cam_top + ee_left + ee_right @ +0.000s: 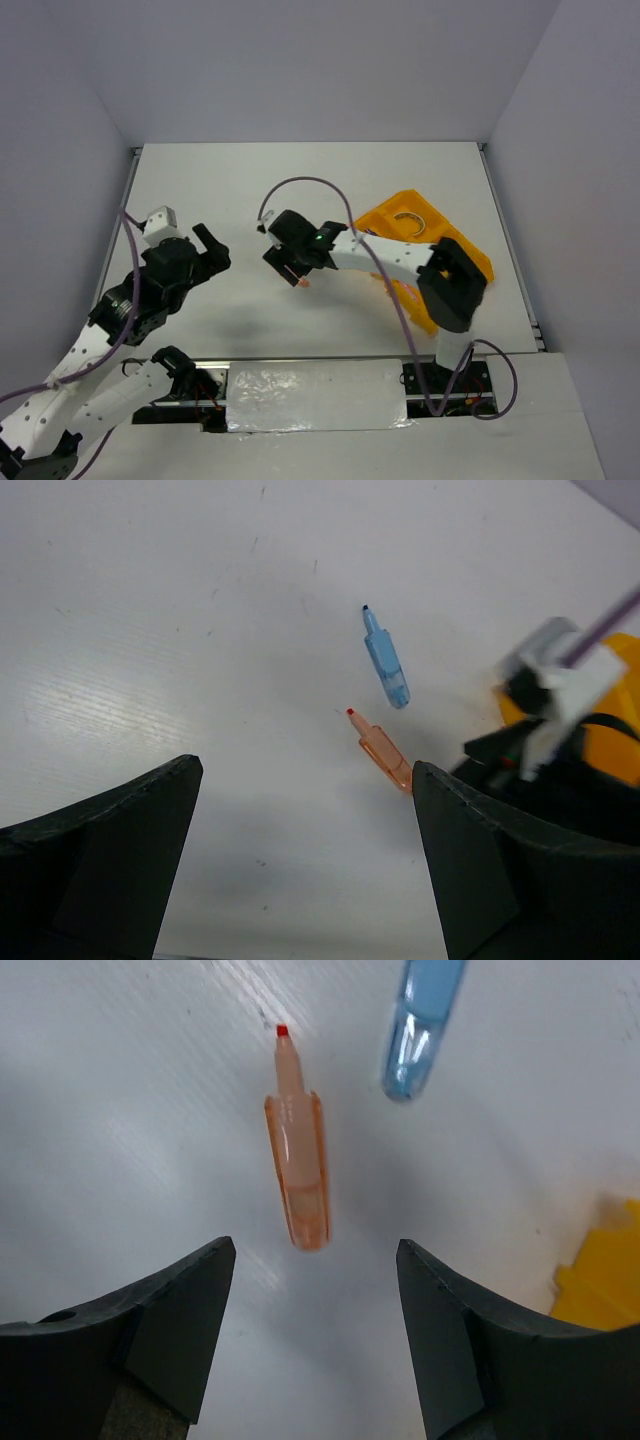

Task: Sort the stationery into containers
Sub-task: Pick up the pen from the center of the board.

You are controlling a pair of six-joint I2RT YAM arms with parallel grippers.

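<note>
Sorting looks partly done: a tan tape ring (pixel 407 215) lies in a far compartment of the orange tray (pixel 375 222). 1 salmon pen piece (pixel 298 1170) and the blue pen piece (pixel 420 1030) lie on the bench (pixel 300 180) left of the tray, near each other but apart. The right tool (pixel 287 268) hovers over the salmon piece, released and grasping nothing. The left tool (pixel 305 770), further left of the tray, is spread wide and empty. The right arm hides much of the tray, so its other contents cannot be told.
</note>
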